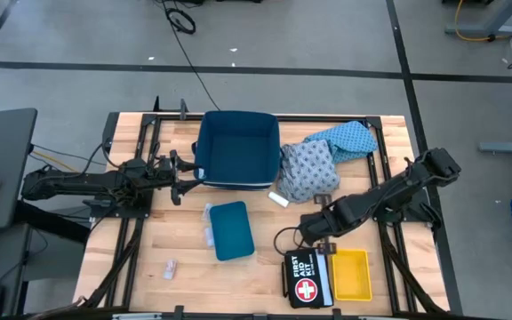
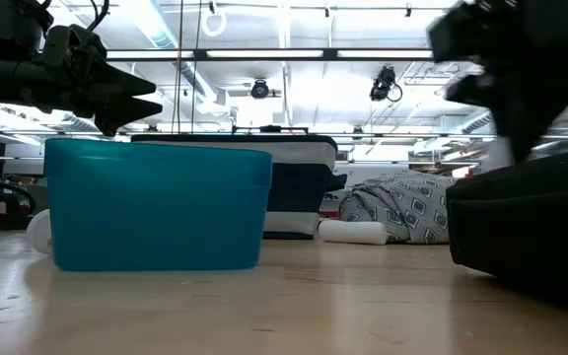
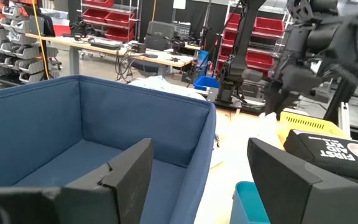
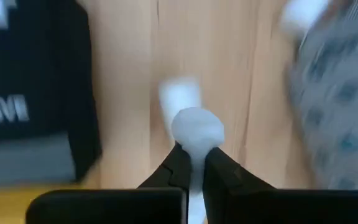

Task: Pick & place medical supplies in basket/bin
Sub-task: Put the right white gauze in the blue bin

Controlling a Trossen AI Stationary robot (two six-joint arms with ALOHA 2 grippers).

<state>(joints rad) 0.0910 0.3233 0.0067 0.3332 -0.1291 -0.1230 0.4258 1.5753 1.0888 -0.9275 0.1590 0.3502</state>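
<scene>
A small white roll (image 4: 196, 130), judged light and soft, is pinched at mid-length in the right hand (image 4: 193, 163) above the surface (image 1: 256, 271); the left hand (image 3: 197, 186) is spread open beside the blue basket (image 1: 235, 149).

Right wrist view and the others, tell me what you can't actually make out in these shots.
- Right wrist view: motion blur; the white object pinched by the right gripper can't be identified.
- High view: the right gripper is too small to show what it holds.
- High view: small packets too tiny to identify.
- Low view: the teal bin hides the table behind it.
- Left wrist view: the left gripper's fingers hide part of the blue basket floor.
</scene>
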